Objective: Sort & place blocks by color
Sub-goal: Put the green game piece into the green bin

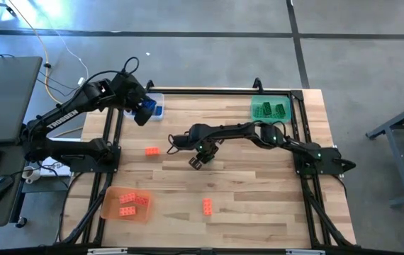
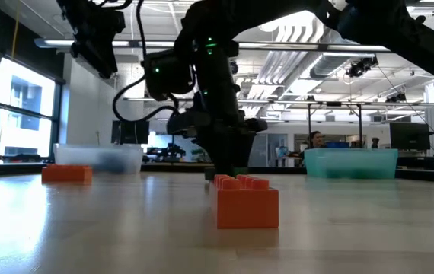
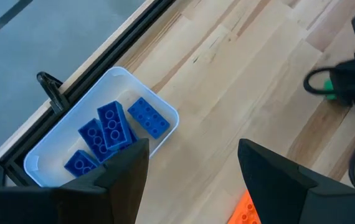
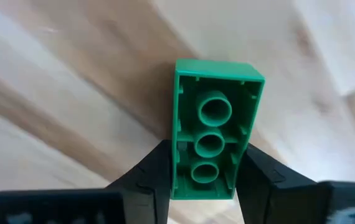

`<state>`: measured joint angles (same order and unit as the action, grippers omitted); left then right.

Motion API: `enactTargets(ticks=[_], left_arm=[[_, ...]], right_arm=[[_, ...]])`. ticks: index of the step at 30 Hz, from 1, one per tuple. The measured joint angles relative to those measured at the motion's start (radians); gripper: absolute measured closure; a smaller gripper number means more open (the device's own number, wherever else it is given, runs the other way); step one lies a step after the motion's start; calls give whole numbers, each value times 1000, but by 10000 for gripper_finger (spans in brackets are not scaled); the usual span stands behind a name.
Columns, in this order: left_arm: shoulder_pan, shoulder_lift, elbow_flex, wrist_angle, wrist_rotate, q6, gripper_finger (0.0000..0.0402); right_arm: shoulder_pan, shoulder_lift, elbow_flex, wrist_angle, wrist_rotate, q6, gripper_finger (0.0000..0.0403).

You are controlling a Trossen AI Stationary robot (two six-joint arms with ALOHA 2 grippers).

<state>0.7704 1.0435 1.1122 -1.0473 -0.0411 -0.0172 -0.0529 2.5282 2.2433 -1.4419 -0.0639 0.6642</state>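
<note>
The wooden surface (image 1: 244, 191) carries clear (image 1: 156, 105), green (image 1: 271, 109) and orange trays (image 1: 125, 205) and two loose orange blocks (image 1: 152, 151) (image 1: 207, 206).

green brick (image 4: 215, 146) between black fingers (image 4: 149, 177), hollow underside showing. blue bricks (image 3: 112, 127) in clear-white tray (image 3: 165, 112). green tray (image 1: 271, 108) holding green bricks. orange tray (image 1: 110, 205) with orange-red bricks, two more orange-red ones (image 1: 207, 206) loose on pale striped wood table (image 1: 259, 191). arms all black.
</note>
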Motion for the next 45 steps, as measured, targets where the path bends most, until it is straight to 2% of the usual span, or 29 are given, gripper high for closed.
enactTargets(ticks=[3,15,36,45], left_arm=[[0,0,0,5,0,10,169],[0,1,0,6,0,16,169],[0,1,0,47,0,74,169],[0,1,0,77,3,74,169]], right_arm=[[-19,-15,-2,-34,14,-18,291],[-82,-123,0,-81,189,-16,291],[-226,-265,0,-130,590,-31,291],[-269,-268,0,-129,601,-205,291]])
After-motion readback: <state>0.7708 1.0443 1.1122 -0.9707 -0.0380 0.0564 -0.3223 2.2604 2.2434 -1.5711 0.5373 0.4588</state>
